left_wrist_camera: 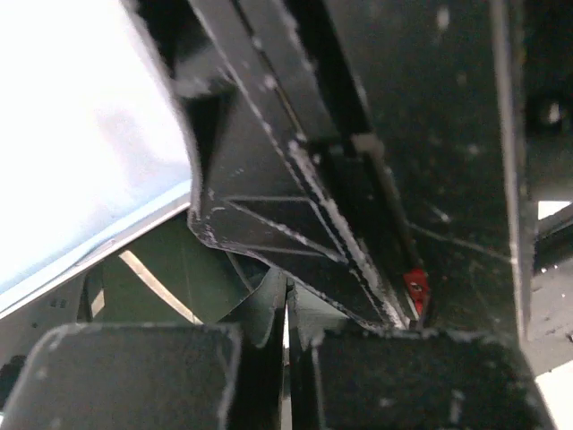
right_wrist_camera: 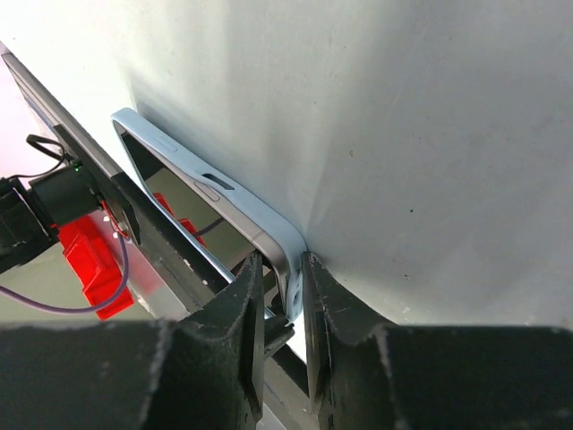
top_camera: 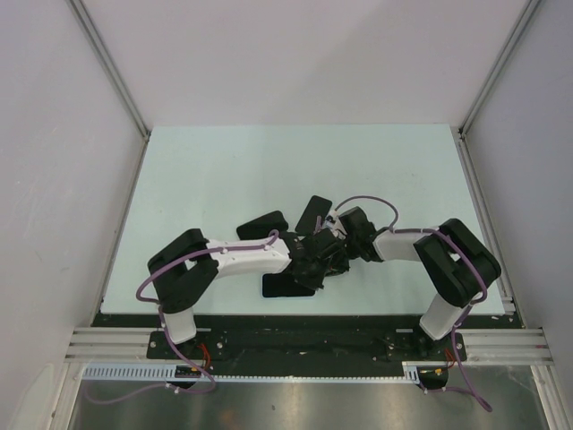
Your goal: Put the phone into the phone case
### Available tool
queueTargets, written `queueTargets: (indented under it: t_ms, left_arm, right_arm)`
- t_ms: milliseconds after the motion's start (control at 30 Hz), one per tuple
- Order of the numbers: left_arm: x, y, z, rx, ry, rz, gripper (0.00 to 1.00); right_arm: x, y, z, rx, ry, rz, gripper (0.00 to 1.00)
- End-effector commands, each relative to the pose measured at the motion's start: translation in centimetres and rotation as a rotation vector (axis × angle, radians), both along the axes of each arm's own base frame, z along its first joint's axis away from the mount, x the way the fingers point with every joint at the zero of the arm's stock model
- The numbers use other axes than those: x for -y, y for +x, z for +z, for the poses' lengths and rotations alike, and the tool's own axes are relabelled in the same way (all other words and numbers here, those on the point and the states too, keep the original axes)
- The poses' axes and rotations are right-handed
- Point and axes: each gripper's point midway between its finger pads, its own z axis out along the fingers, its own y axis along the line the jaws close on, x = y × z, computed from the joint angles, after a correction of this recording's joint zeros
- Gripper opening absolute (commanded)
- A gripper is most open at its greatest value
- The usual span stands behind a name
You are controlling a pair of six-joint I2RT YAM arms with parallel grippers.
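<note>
My right gripper (right_wrist_camera: 279, 278) is shut on one corner of the phone (right_wrist_camera: 201, 184), which has a light-blue frame and a dark screen. The phone lies flat on the pale table. In the top view the phone (top_camera: 312, 213) shows as a dark slab under the left wrist, near the front edge. My left gripper (top_camera: 315, 262) meets the right one at the table's middle. In the left wrist view its fingers (left_wrist_camera: 260, 358) are shut, and the black body of the right gripper fills the view.
A black flat piece (top_camera: 262, 224) lies on the pale table (top_camera: 224, 170) behind the left forearm. The phone lies under the left wrist near the front edge. Grey walls enclose the table on three sides.
</note>
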Motion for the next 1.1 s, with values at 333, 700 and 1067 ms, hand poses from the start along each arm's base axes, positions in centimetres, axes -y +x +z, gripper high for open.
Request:
queueTargets:
  t_ms: [333,700,1067]
  left_arm:
    - [-8.4,-0.8,-4.4,-0.033,0.197,0.066,0.00]
    - [-11.3,2.3,3.2,0.078,-0.201,0.241,0.23]
    - [-16.9,1.6,2.5,0.112,-0.176,0.431,0.50]
  right_arm:
    - [10.2,-5.6,-12.3,-0.056,-0.704,0.012,0.00]
    - [9.9,-4.9,-10.9,-0.003,-0.711,0.020,0.00]
    - [9.9,-4.4,-9.9,0.027,-0.712,0.010,0.00]
